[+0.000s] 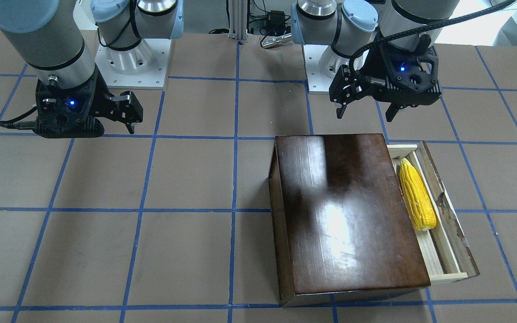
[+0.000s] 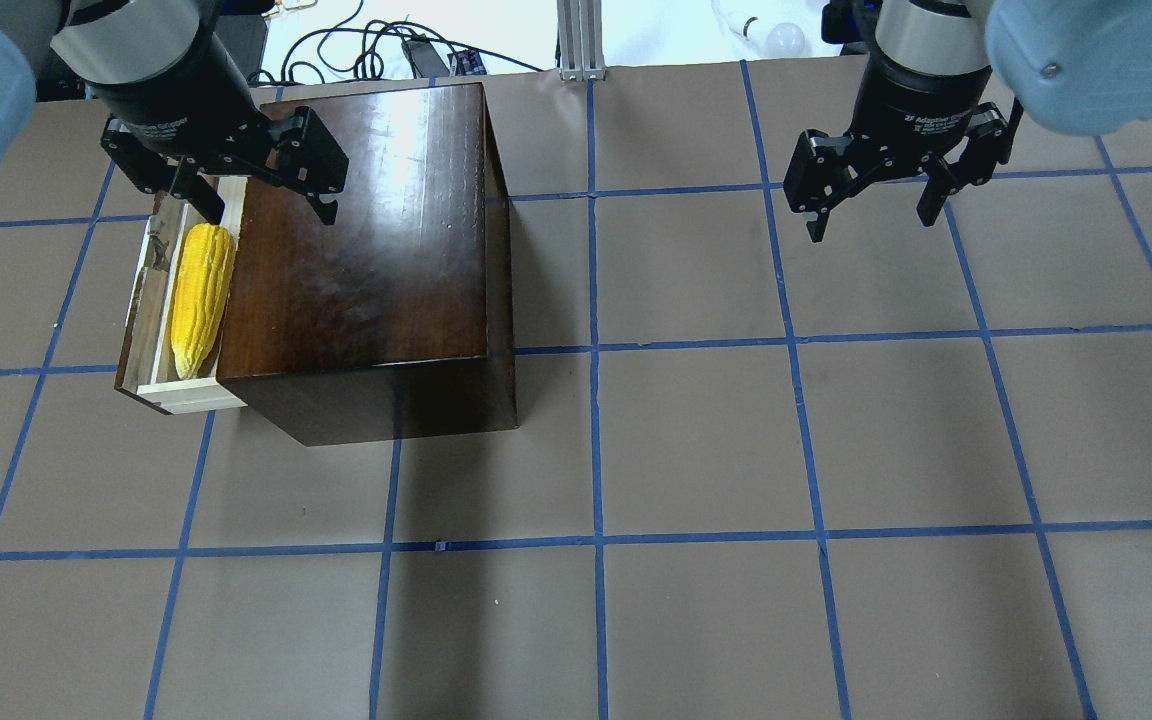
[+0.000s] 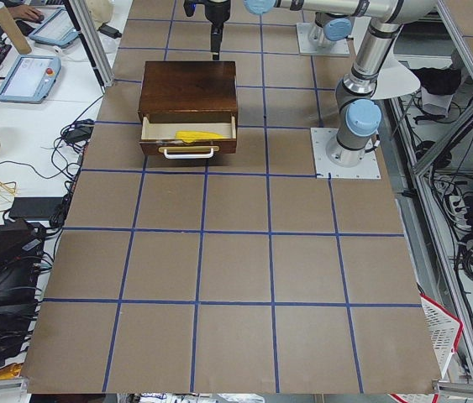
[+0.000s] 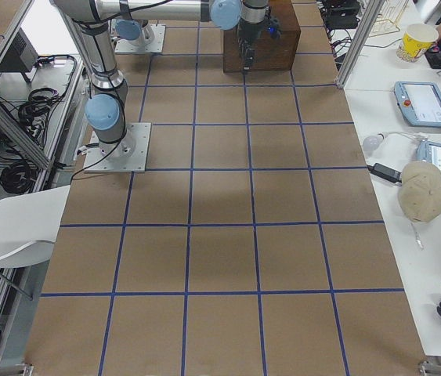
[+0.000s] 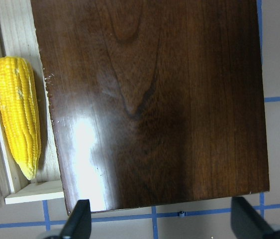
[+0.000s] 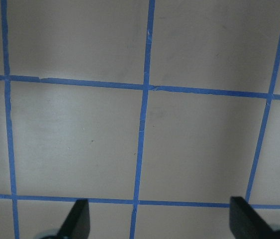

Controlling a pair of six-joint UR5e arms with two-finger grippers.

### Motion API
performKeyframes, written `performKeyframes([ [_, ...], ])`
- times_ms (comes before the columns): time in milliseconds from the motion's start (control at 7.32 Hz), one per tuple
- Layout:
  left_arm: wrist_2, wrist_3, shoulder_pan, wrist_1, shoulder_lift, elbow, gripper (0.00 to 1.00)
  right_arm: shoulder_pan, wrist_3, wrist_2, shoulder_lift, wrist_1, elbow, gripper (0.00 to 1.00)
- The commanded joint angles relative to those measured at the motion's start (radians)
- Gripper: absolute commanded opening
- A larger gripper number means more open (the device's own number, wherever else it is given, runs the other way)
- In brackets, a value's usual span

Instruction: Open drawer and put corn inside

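Observation:
The dark-brown wooden box [image 2: 366, 250] stands on the table's left half, also seen in the front view [image 1: 348, 215]. Its pale drawer [image 2: 151, 330] is pulled out a short way, with its worn dark front panel [image 1: 449, 211] outward. The yellow corn [image 2: 200, 297] lies lengthwise inside the drawer; it also shows in the front view [image 1: 416, 195] and the left wrist view [image 5: 19, 119]. My left gripper [image 2: 261, 205] is open and empty, raised above the box's far left corner. My right gripper [image 2: 871, 215] is open and empty above bare table far to the right.
The brown table [image 2: 696, 450] carries a grid of blue tape. The arm bases [image 1: 133, 58] stand at the robot's edge. Cables and a light bulb [image 2: 781, 38] lie beyond the far edge. Tablets and a cup [image 4: 420, 39] sit on a side bench.

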Motion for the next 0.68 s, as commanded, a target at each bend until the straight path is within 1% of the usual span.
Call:
performKeyframes([
  [0,0.001,0.001,0.002,-0.002,0.001,0.001,1.0,-0.001,0.0,0.0,0.001,0.0,0.0,1.0],
  [547,-0.006,-0.002,0.001,-0.004,-0.007,0.0,1.0,-0.001,0.0,0.0,0.001,0.0,0.0,1.0],
])
